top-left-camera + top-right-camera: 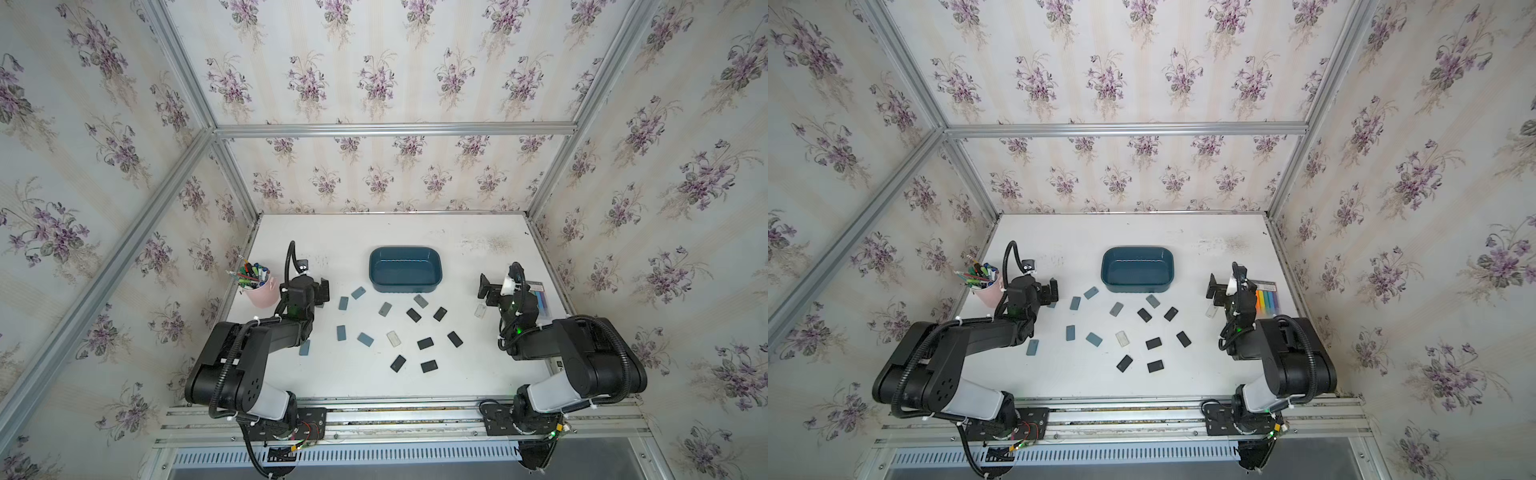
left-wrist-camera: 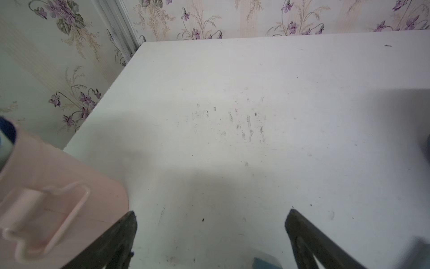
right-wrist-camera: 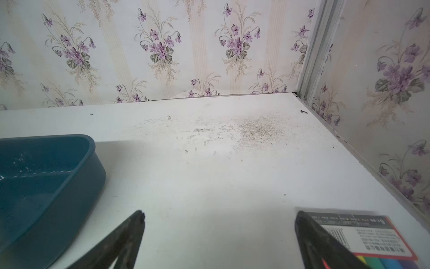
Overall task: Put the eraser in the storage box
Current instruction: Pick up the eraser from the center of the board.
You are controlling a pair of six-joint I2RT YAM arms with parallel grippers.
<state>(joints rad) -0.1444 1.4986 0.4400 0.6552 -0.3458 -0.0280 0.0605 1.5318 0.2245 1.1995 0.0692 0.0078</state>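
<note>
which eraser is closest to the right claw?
The clear one, lying alone beside the right claw, apart from the main scatter. The other clear eraser sits mid-table among black erasers.

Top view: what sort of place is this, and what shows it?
Probably a robot test cell: white table, wallpapered panels on aluminium framing, left arm and right arm mounted on a front rail.

About sixteen erasers (image 1: pixel 425 343), one storage box (image 1: pixel 405 287)
</note>
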